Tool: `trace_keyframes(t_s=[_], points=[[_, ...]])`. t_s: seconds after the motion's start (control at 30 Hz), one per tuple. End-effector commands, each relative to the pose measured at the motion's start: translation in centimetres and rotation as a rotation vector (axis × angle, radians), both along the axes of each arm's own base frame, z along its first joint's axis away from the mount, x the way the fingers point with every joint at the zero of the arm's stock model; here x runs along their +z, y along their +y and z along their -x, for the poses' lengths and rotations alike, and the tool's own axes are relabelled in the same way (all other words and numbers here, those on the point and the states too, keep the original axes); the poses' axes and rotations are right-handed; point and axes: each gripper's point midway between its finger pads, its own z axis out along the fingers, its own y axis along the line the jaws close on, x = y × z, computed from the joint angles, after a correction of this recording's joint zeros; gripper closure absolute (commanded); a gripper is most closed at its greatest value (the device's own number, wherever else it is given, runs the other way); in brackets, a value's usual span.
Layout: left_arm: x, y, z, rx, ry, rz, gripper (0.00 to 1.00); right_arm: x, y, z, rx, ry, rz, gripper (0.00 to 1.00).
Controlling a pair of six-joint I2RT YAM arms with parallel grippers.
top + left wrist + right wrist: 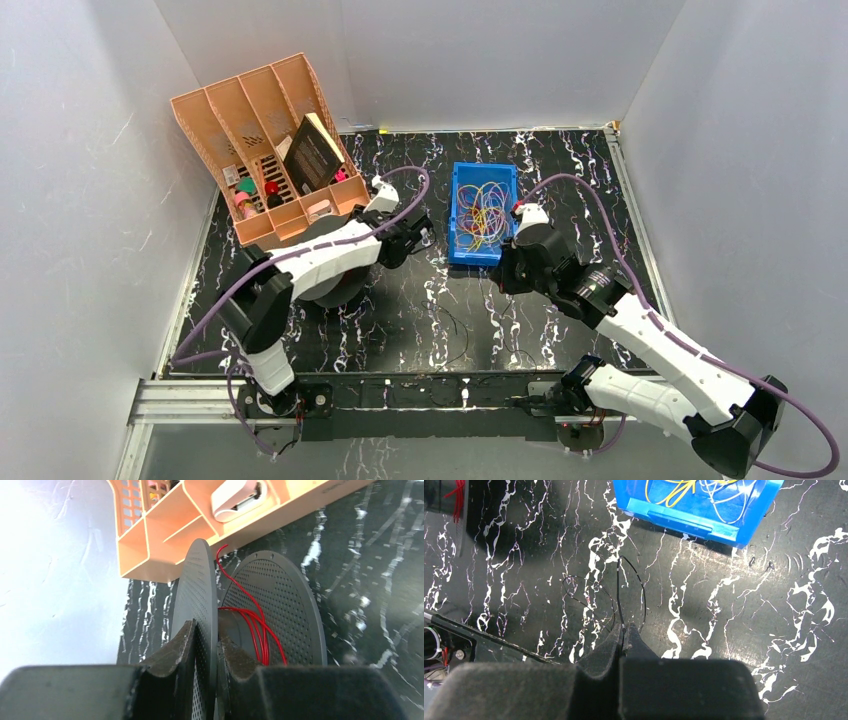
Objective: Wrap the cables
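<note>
A grey spool with two perforated flanges (285, 605) stands on edge on the black marbled table, and a red cable (255, 625) is wound around its hub. My left gripper (206, 630) is shut on the spool's near flange (200, 580). In the top view the spool (335, 288) shows partly under the left forearm. My right gripper (624, 628) is shut on a thin black cable (618, 590) that loops over the table in front of it. A tangle of yellow, orange and other coloured cables (482, 212) lies in the blue bin (460, 200).
An orange divided organiser (250, 140) leans at the back left, holding a black book (312, 152) and small items, among them a white one (235, 497). White walls enclose the table on three sides. A metal rail (479, 640) runs along the near edge.
</note>
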Motion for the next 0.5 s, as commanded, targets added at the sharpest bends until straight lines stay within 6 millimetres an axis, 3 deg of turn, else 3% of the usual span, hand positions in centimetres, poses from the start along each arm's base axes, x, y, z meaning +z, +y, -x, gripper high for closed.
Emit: trace_keyframes(t_s=[0.0, 0.27, 0.47], points=[[2.1, -3.3, 1.2, -0.076, -0.108, 0.223, 1.0, 2.1, 0.3, -0.6, -0.016, -0.048, -0.055, 1.0], [5.3, -5.0, 3.0, -0.212, -0.201, 0.477, 1.0, 3.6, 0.2, -1.0, -0.021, -0.088, -0.066, 1.0], [7.4, -6.8, 3.8, -0.36, -0.292, 0.71, 1.0, 5.8, 0.1, -1.4, -0.033, -0.142, -0.092, 1.0]])
